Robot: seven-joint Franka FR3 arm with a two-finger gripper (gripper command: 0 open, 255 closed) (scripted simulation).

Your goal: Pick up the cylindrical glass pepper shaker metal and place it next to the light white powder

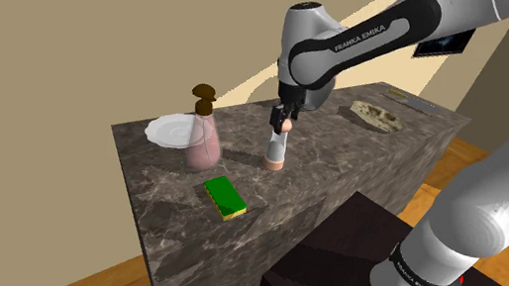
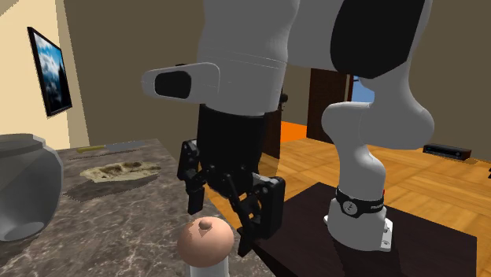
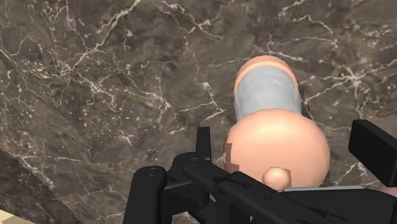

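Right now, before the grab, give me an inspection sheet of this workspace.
Surface: dark veined marble counter.
Job's things: pepper shaker upright, peach cap and base, pale body.
Clutter: pink soap dispenser, white plate, green sponge, beige lumpy patch at the far end.
Grippers: gripper over the shaker, jaws open either side of its cap, not touching.
Cables: nothing seen.
Surroundings: tan wall, wood floor, framed picture.

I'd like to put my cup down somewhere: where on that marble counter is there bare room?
The widest bare stretch of counter lies between the shaker and the pale tan heap. The other end is crowded: white plate, pink pump bottle and green sponge, with the gripper over the shaker.
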